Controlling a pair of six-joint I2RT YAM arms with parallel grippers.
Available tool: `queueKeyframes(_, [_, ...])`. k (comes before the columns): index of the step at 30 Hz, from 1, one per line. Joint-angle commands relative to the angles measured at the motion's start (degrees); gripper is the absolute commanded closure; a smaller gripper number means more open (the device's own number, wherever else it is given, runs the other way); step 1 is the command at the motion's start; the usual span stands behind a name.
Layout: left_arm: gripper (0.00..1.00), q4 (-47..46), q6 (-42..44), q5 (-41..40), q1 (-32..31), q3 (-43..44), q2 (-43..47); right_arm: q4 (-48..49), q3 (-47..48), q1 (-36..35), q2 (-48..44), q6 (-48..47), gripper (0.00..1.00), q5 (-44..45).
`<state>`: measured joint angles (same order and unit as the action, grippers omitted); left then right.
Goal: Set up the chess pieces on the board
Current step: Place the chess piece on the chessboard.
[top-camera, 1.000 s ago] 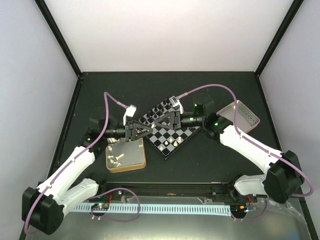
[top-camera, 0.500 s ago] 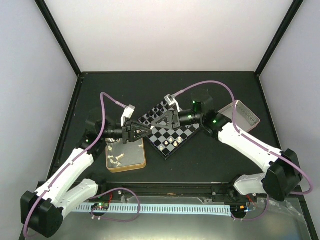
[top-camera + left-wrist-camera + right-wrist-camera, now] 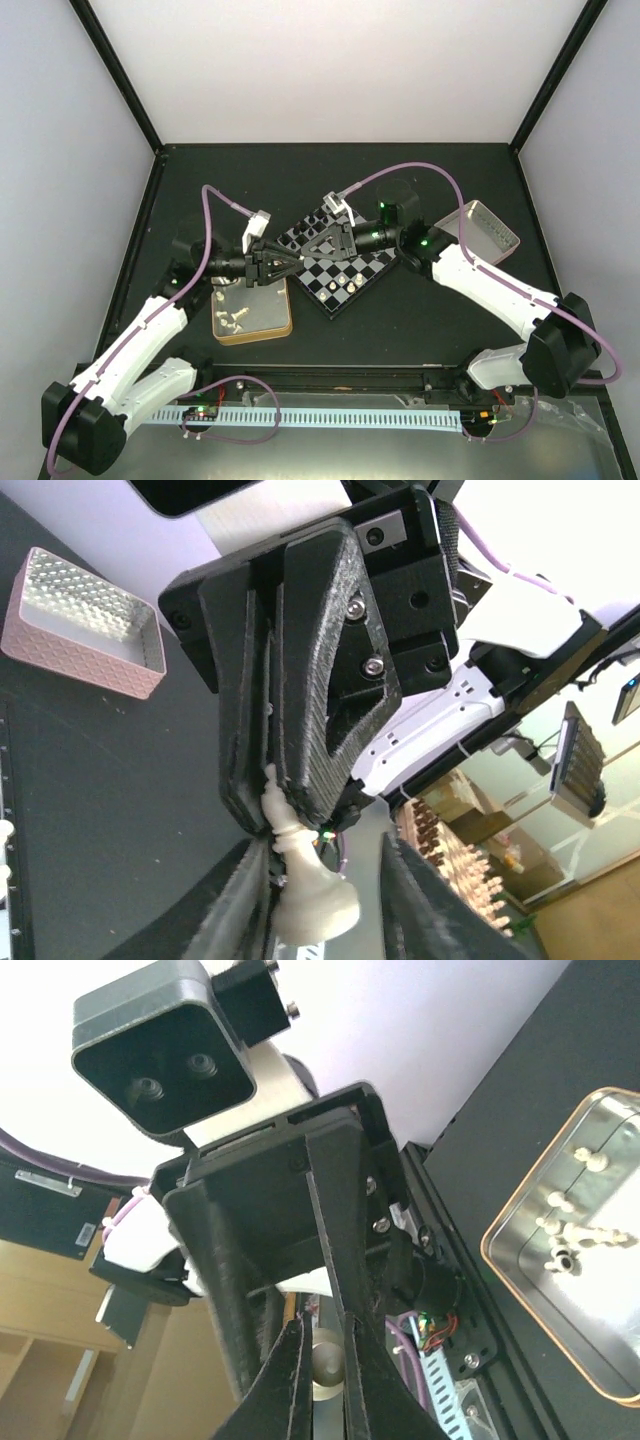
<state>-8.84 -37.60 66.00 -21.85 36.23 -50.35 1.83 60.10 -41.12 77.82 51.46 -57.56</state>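
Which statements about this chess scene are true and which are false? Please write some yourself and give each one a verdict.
1. The right fingers are closed on a cream chess piece. True.
2. The gold-rimmed tin is empty. False: several loose cream pieces lie in it.
3. The left fingers meet the right fingers tip to tip at the left corner of the board. True.
4. The pink tray lies left of the board. False: it lies to the right of it.
5. No piece stands on the board. False: cream figures stand on it.
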Motion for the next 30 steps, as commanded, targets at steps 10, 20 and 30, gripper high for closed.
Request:
queueKeyframes(10, [0.26,18.23,8.05,-29.42,0.11,1.88,5.86,-20.45,2.02,-0.24,-3.9,-24.16,0.99,38.66])
queueKeyframes(20, [0.24,26.26,4.34,-55.91,0.39,-0.67,9.85,-18.48,-9.18,-9.89,-6.64,-35.17,0.98,71.3])
queueKeyframes(30, [0.23,28.67,2.6,-62.72,0.73,-0.63,10.52,-12.91,-17.26,-19.17,-4.35,-35.24,0.98,79.86])
